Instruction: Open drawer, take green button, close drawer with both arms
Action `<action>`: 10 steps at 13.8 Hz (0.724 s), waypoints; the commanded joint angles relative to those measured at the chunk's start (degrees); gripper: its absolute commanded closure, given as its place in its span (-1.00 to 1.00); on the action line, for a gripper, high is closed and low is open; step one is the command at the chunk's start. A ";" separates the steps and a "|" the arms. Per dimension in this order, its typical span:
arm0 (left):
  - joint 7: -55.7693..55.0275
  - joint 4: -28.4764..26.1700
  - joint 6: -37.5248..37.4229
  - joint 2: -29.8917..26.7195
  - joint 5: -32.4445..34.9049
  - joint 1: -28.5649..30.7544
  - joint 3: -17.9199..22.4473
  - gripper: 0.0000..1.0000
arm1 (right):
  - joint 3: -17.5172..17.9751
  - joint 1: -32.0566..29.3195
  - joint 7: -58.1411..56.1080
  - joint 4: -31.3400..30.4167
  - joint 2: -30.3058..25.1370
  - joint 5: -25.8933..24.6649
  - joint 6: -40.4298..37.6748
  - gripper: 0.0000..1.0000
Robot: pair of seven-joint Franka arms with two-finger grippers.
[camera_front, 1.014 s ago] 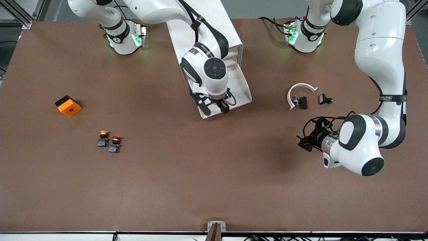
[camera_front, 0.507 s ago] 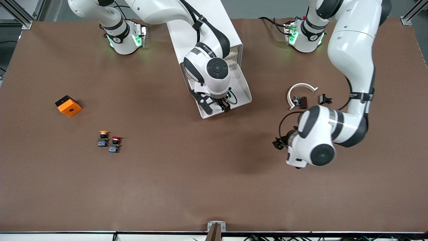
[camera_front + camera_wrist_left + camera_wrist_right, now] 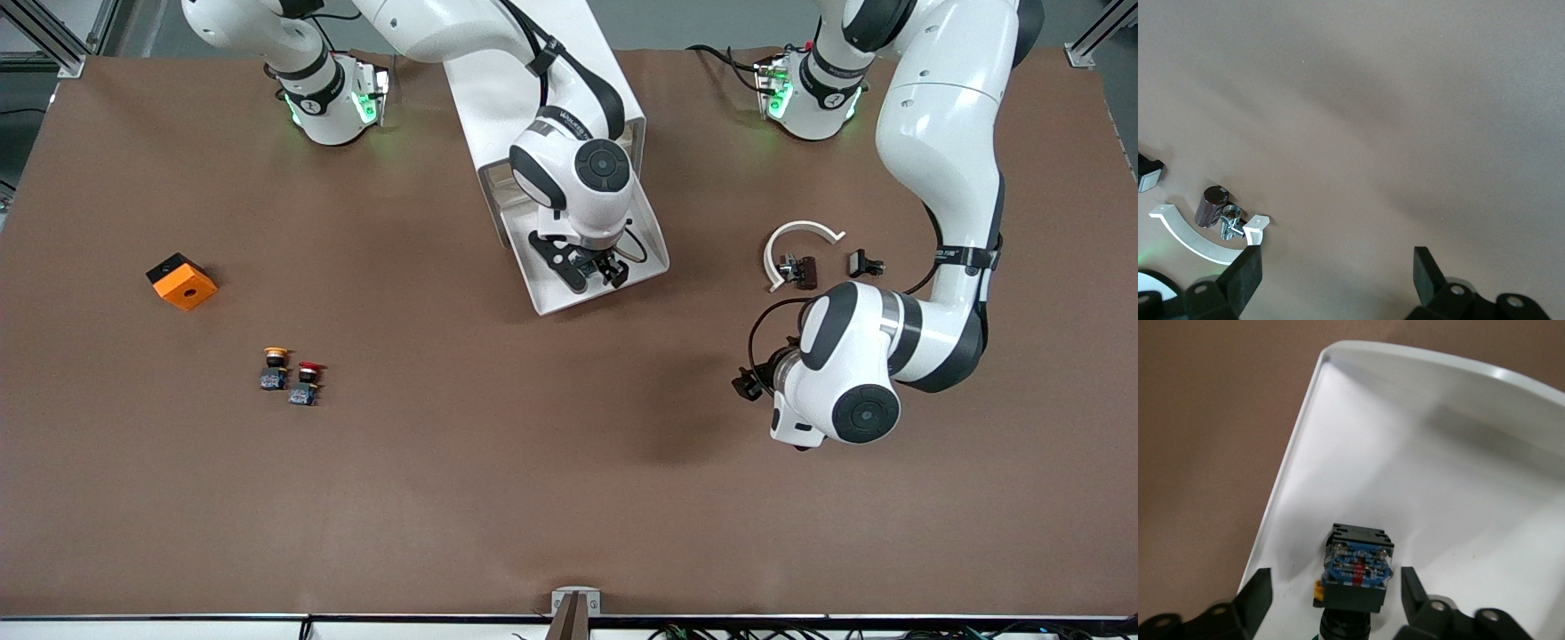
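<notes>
The right claw [image 3: 1335,590], spread wide, hangs over the open drawer [image 3: 553,298] with the button [image 3: 1357,570] lying between its fingers, while the left claw [image 3: 1335,270], also spread, waits over bare desk [image 3: 569,462].

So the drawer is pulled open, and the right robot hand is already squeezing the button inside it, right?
Not quite. The drawer is open, but the right gripper isn't squeezing yet. The right wrist view shows its jaws spread wide on either side of the button, not touching it.
</notes>
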 commanded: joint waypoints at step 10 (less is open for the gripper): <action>0.64 -1.48 0.72 -1.62 0.64 -0.40 -0.40 -1.00 | 0.52 -5.68 -0.92 5.59 -0.13 5.31 -6.55 0.87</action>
